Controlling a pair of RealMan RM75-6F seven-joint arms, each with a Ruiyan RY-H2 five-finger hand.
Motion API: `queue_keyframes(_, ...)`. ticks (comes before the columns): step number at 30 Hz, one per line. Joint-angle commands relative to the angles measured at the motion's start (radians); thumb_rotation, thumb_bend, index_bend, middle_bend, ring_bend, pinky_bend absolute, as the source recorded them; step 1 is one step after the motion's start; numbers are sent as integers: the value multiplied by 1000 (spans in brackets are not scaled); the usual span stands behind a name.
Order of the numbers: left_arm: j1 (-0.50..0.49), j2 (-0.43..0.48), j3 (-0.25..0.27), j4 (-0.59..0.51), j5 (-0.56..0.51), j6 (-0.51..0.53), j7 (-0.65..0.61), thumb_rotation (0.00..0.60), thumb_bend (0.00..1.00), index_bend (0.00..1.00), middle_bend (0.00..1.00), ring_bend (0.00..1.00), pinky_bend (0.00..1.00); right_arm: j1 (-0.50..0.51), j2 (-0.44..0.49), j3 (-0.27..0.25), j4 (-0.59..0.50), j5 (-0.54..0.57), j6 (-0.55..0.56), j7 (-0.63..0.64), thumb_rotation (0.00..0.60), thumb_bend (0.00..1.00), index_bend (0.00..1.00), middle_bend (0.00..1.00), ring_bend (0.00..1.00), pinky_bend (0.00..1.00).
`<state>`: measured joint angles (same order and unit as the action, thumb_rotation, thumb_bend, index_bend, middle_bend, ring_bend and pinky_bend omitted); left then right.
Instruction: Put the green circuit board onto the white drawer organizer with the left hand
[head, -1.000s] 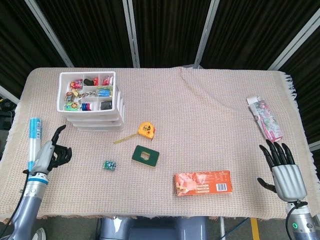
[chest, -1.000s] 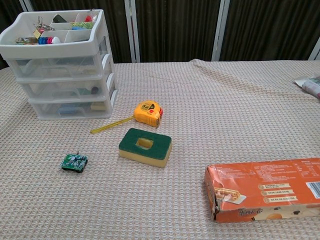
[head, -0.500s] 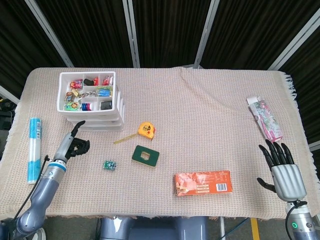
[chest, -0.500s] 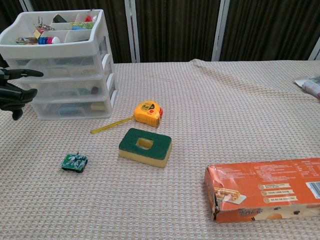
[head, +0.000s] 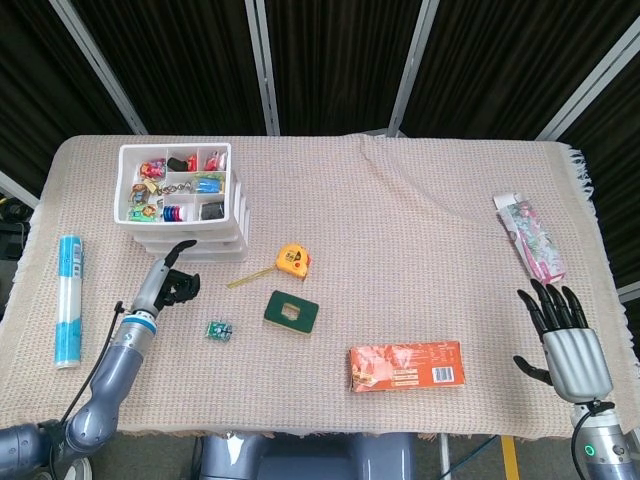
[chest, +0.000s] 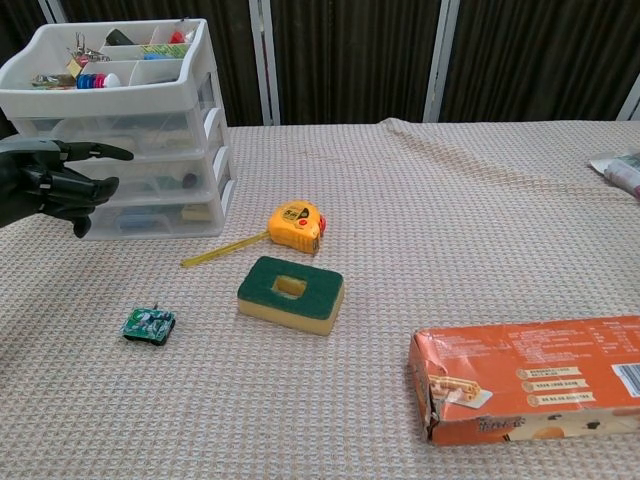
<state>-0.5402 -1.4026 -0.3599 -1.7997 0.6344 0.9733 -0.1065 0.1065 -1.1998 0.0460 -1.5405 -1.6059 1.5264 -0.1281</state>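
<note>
A small green circuit board (head: 218, 331) (chest: 149, 324) lies flat on the woven cloth, left of a green-topped sponge. The white drawer organizer (head: 180, 203) (chest: 118, 140) stands at the back left, its top tray filled with small items. My left hand (head: 171, 282) (chest: 55, 184) hovers in front of the organizer, up and to the left of the board, with the fingers partly curled and nothing in them. At the table's front right corner my right hand (head: 567, 337) rests with its fingers spread, holding nothing; the chest view does not show it.
A yellow tape measure (head: 292, 260) (chest: 296, 224) with its tape pulled out lies by the sponge (head: 291, 311) (chest: 291, 291). An orange box (head: 406, 366) (chest: 532, 378) sits front right, a blue-and-white tube (head: 68, 298) at the far left, a printed packet (head: 530, 237) at the right edge.
My left hand has moved right and forward from beside the tube toward the circuit board, coming into the chest view. The right hand and all objects have stayed put.
</note>
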Motion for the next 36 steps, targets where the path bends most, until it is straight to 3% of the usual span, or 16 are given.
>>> queue_keyframes(1, -1, -10, -7, 2, 4, 15, -6, 600, 587, 121, 925, 879, 667, 0, 0, 0, 0, 1, 0, 0, 600, 9, 98, 0, 0, 0)
queue_keyframes(10, 7, -23, -3, 3, 29, 34, -25, 600, 587, 121, 926, 880, 667, 0, -1, 0, -2, 2, -1, -1, 600, 9, 98, 0, 0, 0)
queue_keyframes(19, -10, -40, -28, 40, -2, -18, -71, 600, 587, 147, 940, 887, 667, 0, 1, 0, -5, 6, -5, 0, 600, 8, 97, 0, 0, 0)
queue_keyframes(36, 8, -52, -26, 59, 39, -53, -140, 600, 587, 270, 950, 893, 669, 0, 2, 0, -8, 9, -8, 1, 600, 8, 99, 0, 0, 0)
